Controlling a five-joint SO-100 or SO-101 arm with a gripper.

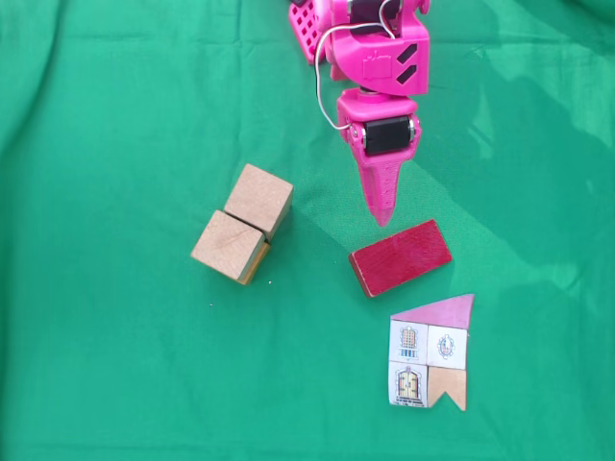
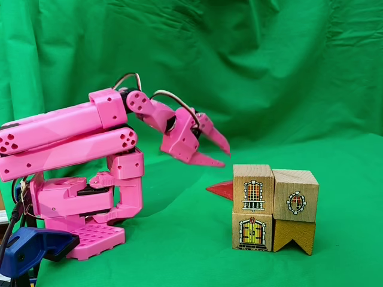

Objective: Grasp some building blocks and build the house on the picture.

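Jaws: pink two-finger gripper [image 1: 383, 216] parted, empty, just above dark-red rectangular wooden block [image 1: 400, 257]
Risk: tips nudge block into paper house picture [image 1: 430, 353]

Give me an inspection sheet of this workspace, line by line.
Surface: green cloth, wrinkled.
Job's things: three light-tan wooden cubes and a notched yellow block, in two stacks side by side; dark-red rectangular wooden block lying flat, apart from them; small house picture with pink roof just below it. Four blocks already stacked, two on two.
Clutter: blue clamp at the arm base.
Tool: pink tool, jaws slightly apart, holding nothing, raised off the cloth.
Cables: white wire looping along the arm.
Surroundings: green cloth backdrop.
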